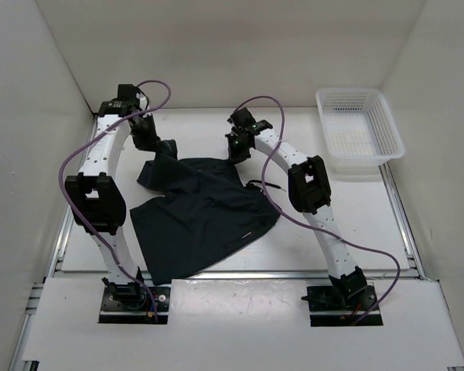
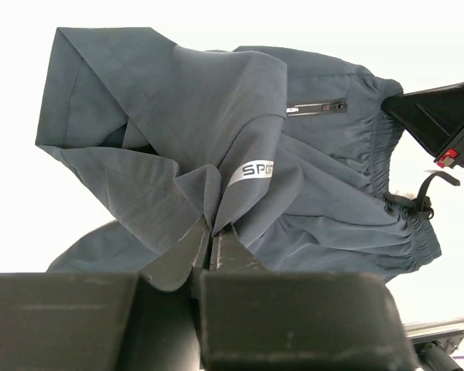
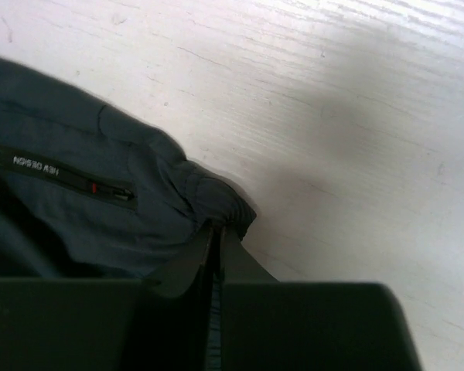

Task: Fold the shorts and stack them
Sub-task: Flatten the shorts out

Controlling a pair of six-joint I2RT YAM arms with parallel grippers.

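Top view: shorts (image 1: pixel 205 212), one pair, very dark navy, lying rumpled and partly spread at the middle of the white surface (image 1: pixel 356 224), the broad part running toward 7 o'clock and a narrow peak drawn up toward 11 o'clock. The left tool (image 1: pixel 156 147) is at that 11 o'clock peak. The right tool (image 1: pixel 236 151) is at the garment's 1 o'clock edge. A white mesh basket (image 1: pixel 387 116) stands well apart at 2 o'clock in the far corner. Left wrist view: the left tool's jaws are narrow and pressed together on a pinch of cloth. The fabric fans out from it in loose folds toward 12 o'clock, with a white label (image 2: pixel 257 171) just beyond the pinch. A zip pocket (image 2: pixel 317 108) lies at 1 o'clock. The gathered waistband (image 2: pixel 387 154) and its drawstring (image 2: pixel 425 193) lie at 3 o'clock, where the other arm's black tool reaches in. Right wrist view: the right tool's jaws are drawn together with a bunched edge of the waistband nipped at their tips. The zip pocket is at 9 o'clock and bare surface runs from 12 to 4 o'clock. Progress, judged: early. Both tools hold the cloth, but no clean fold shows and the legs lie uneven and creased. The folding proper and the stacking are not yet done.
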